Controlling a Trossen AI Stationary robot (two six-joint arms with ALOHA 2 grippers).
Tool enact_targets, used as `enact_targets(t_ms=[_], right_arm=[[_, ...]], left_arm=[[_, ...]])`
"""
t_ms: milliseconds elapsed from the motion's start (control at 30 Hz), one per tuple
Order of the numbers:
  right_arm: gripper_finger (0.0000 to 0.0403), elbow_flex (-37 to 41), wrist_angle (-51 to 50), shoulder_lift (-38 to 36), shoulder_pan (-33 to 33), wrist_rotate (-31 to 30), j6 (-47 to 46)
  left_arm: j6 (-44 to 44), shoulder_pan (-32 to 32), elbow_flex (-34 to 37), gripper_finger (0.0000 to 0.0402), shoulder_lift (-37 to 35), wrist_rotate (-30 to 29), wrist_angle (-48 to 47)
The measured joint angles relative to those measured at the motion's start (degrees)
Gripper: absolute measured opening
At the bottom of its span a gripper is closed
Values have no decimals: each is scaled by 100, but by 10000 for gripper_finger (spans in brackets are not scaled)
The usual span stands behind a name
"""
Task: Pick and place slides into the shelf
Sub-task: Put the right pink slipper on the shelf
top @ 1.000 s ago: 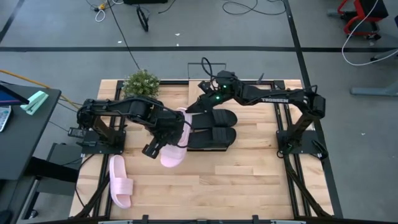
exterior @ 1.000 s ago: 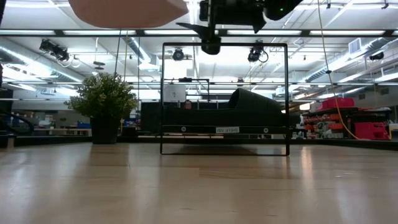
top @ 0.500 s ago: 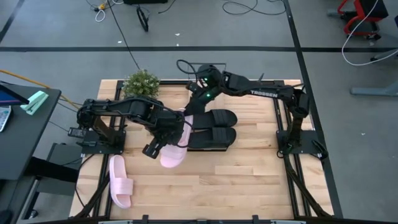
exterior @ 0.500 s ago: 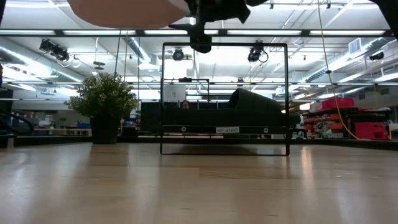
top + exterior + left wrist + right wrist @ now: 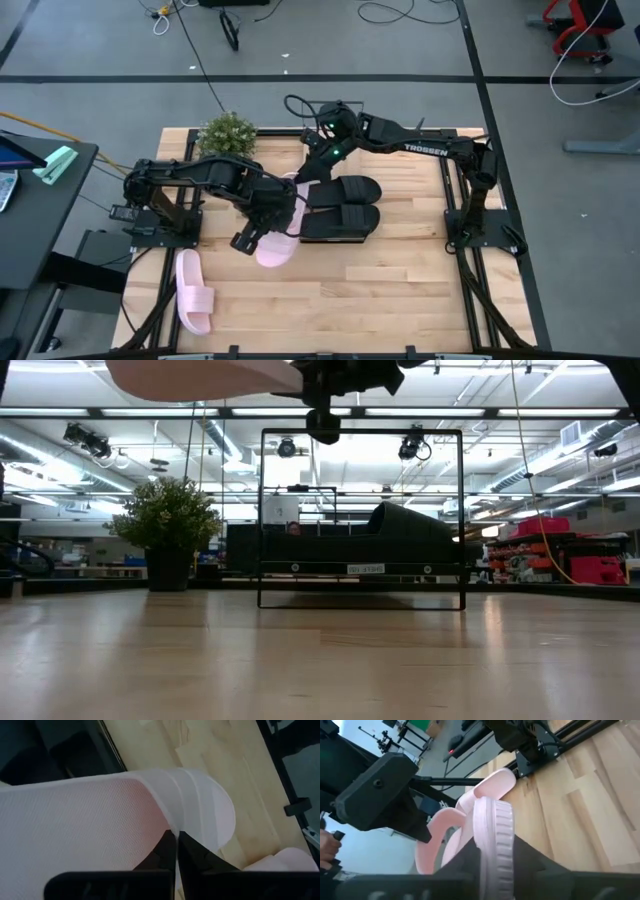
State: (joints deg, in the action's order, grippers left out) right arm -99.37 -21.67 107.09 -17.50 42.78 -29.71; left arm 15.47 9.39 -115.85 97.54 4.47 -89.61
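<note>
My left gripper [image 5: 283, 222] is clamped on one pink slide [image 5: 276, 243], held off the table; my right gripper [image 5: 304, 175] pinches its far end. Two black slides [image 5: 340, 206] sit on the shelf [image 5: 305, 236] beside my fingers. A second pink slide [image 5: 193, 291] lies well apart.

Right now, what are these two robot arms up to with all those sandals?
The left hand is shut on a pink slide, holding it up off the table beside the shelf, where two black slides already sit. The right hand grips the same pink slide's far end. Another pink slide waits on the table.
</note>
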Motion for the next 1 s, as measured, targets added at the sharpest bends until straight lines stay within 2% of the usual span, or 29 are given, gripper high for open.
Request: enact_targets(t_ms=[133, 267, 367, 633, 800, 933, 1000], right_arm=[[63, 0, -17, -17, -8, -235, 112], [63, 2, -184, -71, -64, -469, 149], [63, 7, -443, -94, -97, -529, 310], [63, 11, -1027, -332, -239, -1557, 722], [63, 9, -1108, -693, -424, -2832, 741], [63, 11, -1427, -1044, -614, -3945, 794], [63, 36, -1572, -1271, -751, -4244, 748]], left_arm=[[-283, 0, 0, 18, 0, -184, -19], [-333, -2, 0, 48, 0, -304, -16], [-601, -2, 0, 72, -2, -633, -31], [-763, -61, 0, 130, -20, -1493, -38], [-1016, -134, 0, 150, -20, -2187, -41], [-1216, -236, 2, 157, -67, -2420, -40], [-1367, -306, 2, 157, -119, -2588, -41]])
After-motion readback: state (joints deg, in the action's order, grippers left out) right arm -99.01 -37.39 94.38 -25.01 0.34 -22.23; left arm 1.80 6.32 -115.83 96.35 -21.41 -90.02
